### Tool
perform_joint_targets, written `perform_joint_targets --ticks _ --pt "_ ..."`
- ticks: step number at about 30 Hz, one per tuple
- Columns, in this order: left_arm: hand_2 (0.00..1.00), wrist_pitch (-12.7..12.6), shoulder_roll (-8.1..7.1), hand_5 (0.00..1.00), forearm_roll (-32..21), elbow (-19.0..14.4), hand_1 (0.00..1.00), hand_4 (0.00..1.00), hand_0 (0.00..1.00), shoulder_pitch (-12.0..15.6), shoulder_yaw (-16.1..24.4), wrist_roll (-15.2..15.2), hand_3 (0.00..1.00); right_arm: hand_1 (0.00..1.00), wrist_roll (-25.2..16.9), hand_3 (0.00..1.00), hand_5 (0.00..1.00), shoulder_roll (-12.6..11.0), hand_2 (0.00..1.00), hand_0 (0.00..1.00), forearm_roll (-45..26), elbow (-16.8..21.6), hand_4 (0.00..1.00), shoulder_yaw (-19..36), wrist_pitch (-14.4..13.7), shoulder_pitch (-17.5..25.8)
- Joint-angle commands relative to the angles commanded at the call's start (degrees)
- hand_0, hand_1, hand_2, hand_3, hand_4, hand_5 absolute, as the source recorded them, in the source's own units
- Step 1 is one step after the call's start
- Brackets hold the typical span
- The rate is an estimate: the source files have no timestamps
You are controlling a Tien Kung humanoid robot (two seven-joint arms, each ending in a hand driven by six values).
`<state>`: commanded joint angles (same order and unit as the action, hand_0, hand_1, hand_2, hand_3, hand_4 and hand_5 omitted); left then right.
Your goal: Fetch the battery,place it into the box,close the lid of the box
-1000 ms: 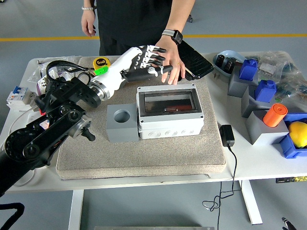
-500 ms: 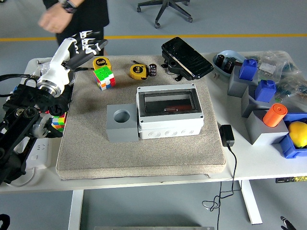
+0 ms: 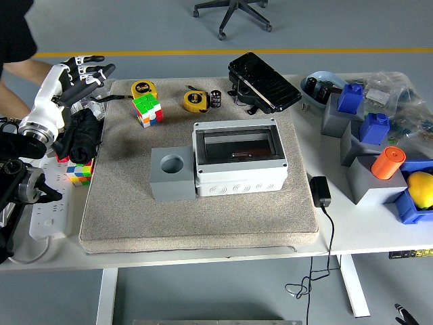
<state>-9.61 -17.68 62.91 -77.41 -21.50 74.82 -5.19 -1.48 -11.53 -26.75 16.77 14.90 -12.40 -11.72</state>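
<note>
Reaching in from the left edge, the left arm (image 3: 27,145) angles up over the table's (image 3: 352,233) left side; its white forearm ends in the left hand (image 3: 80,76), held above the mat's (image 3: 203,217) far-left corner, fingers spread and empty. Right arm: only its fingertips in view, at the bottom-right corner.

Head view, items:
- Box (image 3: 238,157): mid-mat, clear lid down flat; a dark red shape shows through the lid, but whether it is the battery cannot be told.
- Grey block (image 3: 172,173): touching the box's left side, round hole on top.
- Small dark cylinder (image 3: 216,98): far edge of mat, just right of a yellow tape (image 3: 195,101).
- Second yellow tape (image 3: 143,89) and a colour cube (image 3: 147,109): far-left of mat, near the hand.
- Another cube (image 3: 79,171): off the mat's left edge, beside a white power strip (image 3: 49,214).
- Black case (image 3: 264,81): far edge, tilted.
- Charger (image 3: 319,190): just off the mat's right edge.
- Blue and grey blocks, orange cylinder (image 3: 388,162): crowded at right.

Open room: the mat's near half and its left strip are bare. A person's dark sleeve (image 3: 17,34) shows at the top-left corner.
</note>
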Motion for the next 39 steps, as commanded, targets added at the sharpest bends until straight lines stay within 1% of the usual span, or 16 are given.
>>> perform_joint_targets --ticks 2,3,9,10,17,26,31,39 --pt "0.601 -0.2 -0.04 0.381 -0.2 0.0 0.634 0.964 0.593 0.1 0.5 0.5 0.648 0.639 -0.1 0.538 0.444 0.1 0.646 0.665 -0.2 0.0 0.876 0.1 0.1 0.1" --pt "0.598 -0.3 -0.04 0.375 -0.2 0.0 0.631 0.961 0.574 0.1 0.6 0.6 0.640 0.639 -0.2 0.537 0.445 0.1 0.645 0.665 -0.3 0.0 0.877 0.1 0.2 0.1" --pt "0.598 -0.8 -0.11 0.375 -0.6 -0.2 0.631 0.961 0.574 0.2 1.9 1.6 0.640 0.639 0.0 0.537 0.445 0.0 0.645 0.665 0.2 0.0 0.877 0.4 0.3 0.1" --pt "0.595 -0.7 -0.11 0.357 -0.5 -0.2 0.624 0.946 0.574 0.3 2.1 1.6 0.637 0.640 0.0 0.538 0.445 0.0 0.646 0.664 0.3 0.0 0.879 0.6 0.3 0.1" --pt "0.594 -0.8 -0.08 0.352 -0.5 -0.4 0.623 0.944 0.563 1.0 3.7 1.9 0.636 0.640 -0.2 0.539 0.446 0.1 0.646 0.663 0.5 0.0 0.879 1.3 0.6 0.3" --pt "0.592 -0.7 -0.48 0.348 -0.4 -0.5 0.619 0.941 0.555 2.4 5.2 2.1 0.634 0.640 -0.2 0.538 0.446 0.3 0.647 0.662 0.8 -0.1 0.879 1.9 0.8 0.6" --pt "0.591 -0.5 -0.70 0.339 -0.4 -0.6 0.618 0.935 0.554 2.2 5.3 2.0 0.632 0.640 -0.1 0.538 0.446 0.3 0.647 0.661 0.9 -0.1 0.880 2.1 0.7 0.7" --pt "0.591 -0.1 -0.92 0.331 -0.4 -0.9 0.617 0.929 0.547 2.0 4.5 1.5 0.629 0.639 -0.4 0.538 0.446 0.7 0.647 0.661 0.8 -0.3 0.880 2.4 -0.4 0.7"
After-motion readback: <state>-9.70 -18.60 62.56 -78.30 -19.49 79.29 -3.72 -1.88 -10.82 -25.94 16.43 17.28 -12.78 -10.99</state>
